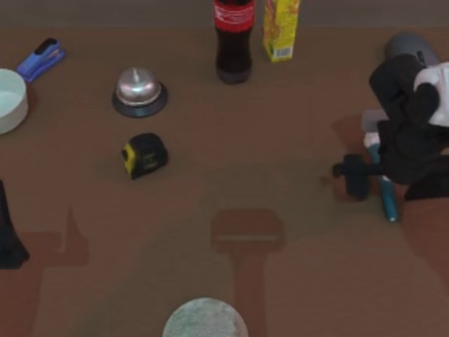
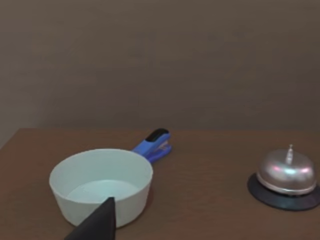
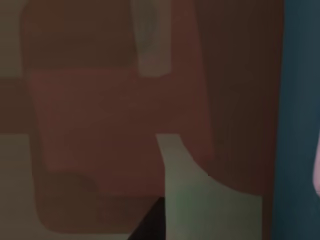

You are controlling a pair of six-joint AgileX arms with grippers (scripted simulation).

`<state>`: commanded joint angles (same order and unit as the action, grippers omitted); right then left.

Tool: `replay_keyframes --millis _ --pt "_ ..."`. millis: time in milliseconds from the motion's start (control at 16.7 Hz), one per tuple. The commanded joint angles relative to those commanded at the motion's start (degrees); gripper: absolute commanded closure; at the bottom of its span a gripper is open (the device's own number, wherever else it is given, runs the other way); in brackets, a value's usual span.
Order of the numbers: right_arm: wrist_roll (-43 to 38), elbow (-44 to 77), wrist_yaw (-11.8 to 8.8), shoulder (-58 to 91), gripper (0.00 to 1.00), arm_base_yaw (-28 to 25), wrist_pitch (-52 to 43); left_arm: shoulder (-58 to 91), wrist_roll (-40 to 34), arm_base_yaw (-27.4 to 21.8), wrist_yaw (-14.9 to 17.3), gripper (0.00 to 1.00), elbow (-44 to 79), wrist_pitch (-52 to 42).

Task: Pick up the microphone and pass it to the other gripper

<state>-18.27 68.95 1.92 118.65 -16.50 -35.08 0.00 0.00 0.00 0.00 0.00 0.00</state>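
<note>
At the top view's left edge you have the left gripper (image 1: 10,242), parked low on that side; only a dark part of it shows, and you cannot tell from any view whether its claw is wide or narrow. Its wrist view shows one black fingertip (image 2: 97,223) in front of a white bowl (image 2: 101,186). That bowl (image 1: 10,100) sits at the table's far left, with the blue stapler (image 1: 41,58) just beyond it toward the back. Moving right, note a silver call bell (image 1: 139,92) on a black base, and nearer the front a black and yellow tape measure (image 1: 144,155). A cola bottle (image 1: 233,38) with a red label stands at the back centre, a yellow carton (image 1: 280,28) just beside it. A pale round disc (image 1: 205,319) lies at the front edge, centre.

At the right you find the right gripper (image 1: 375,175), low over the table (image 1: 280,140) with the arm's black bulk above it. The microphone (image 1: 386,196) lies on the table on that side, its teal handle pointing toward the front edge and its white head showing beside the arm. The gripper sits about the handle, but whether its claw is clamped you cannot tell. The right wrist view shows a teal strip of the microphone (image 3: 300,120) along one edge.
</note>
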Motion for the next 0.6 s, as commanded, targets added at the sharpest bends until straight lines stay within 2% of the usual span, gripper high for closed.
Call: replay_keyframes --millis 60,120,540,600 --pt "0.0 0.0 0.0 0.0 0.98 0.0 0.0 0.0 0.0 0.0 0.0 0.0 0.0 0.0" --pt "0.0 0.0 0.0 0.0 1.0 0.0 0.0 0.0 0.0 0.0 0.0 0.0 0.0 0.0" --pt "0.0 0.0 0.0 0.0 1.0 0.0 0.0 0.0 0.0 0.0 0.0 0.0 0.0 0.0" --pt "0.6 1.5 1.0 -3.4 1.0 -0.1 -1.4 0.0 0.0 0.0 0.0 0.0 0.0 0.0"
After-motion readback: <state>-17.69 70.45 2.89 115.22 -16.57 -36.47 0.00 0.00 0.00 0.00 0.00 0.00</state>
